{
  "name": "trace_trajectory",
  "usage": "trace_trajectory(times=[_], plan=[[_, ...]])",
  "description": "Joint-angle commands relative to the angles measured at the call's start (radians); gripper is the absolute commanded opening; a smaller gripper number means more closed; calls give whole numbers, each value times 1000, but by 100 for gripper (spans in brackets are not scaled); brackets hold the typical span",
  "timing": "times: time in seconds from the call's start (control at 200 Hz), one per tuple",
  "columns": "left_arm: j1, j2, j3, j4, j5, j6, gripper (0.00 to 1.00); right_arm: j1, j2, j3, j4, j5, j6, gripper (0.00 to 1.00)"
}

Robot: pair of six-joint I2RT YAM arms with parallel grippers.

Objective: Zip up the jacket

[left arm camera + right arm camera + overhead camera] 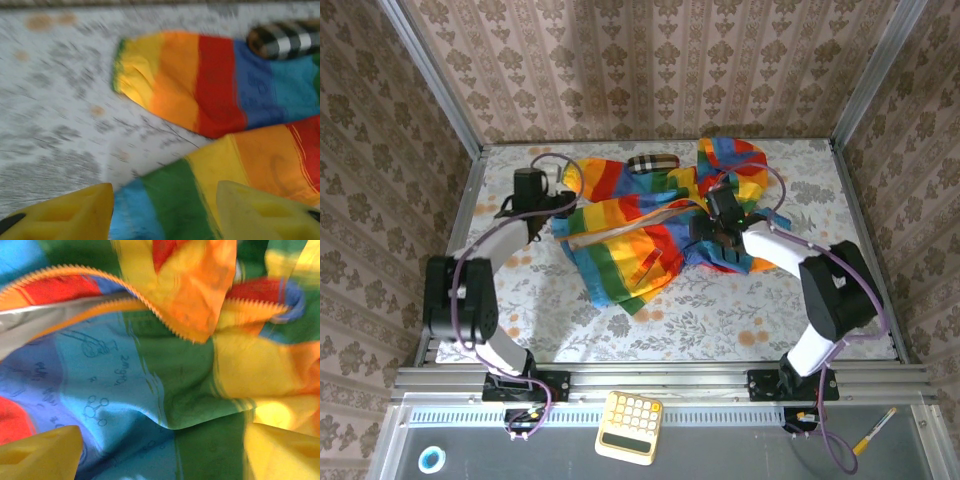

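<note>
Top external view: on the left, the left hand (165, 212) holds its yellow fingers (75, 212) apart, open over a striped edge of the jacket (640, 235). The rainbow-striped jacket lies crumpled and unzipped at mid-bench (720, 320), with a small plaid item (653, 162) touching its far edge. On the right, the right hand (160, 452) is also open, low over fabric near the orange zipper teeth (150, 303).

You see the jacket (620, 240) striped red, orange, yellow, green and blue, its zipper (150, 305) orange, your table (720, 320) grey-floral white.
</note>
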Motion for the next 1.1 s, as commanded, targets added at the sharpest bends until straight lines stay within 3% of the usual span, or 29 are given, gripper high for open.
trace_trajectory(times=[0.0, 0.07, 0.19, 0.445, 0.645, 0.85, 0.975, 1.095], plan=[[-31, 104, 75, -128, 51, -61, 44, -4, 64, 56, -110, -28, 81, 66], [-47, 156, 81, -135, 60, -95, 39, -5, 88, 66, -121, -29, 92, 55], [-83, 195, 29, -113, 67, -134, 36, -22, 146, 103, -169, -29, 89, 46], [-210, 143, -168, -142, 34, -235, 34, -105, 230, 223, -264, -43, 39, 46], [-460, 37, -299, -124, -15, -393, 34, -148, 321, 356, -317, -55, -9, 46], [-711, 29, -163, -148, -39, -445, 35, -168, 375, 487, -387, -60, -49, 47], [-716, -15, -82, -225, -16, -405, 39, -172, 310, 486, -416, -53, -56, 49], [-664, -95, -41, -277, 18, -343, 43, -181, 219, 434, -443, -43, -47, 55]])
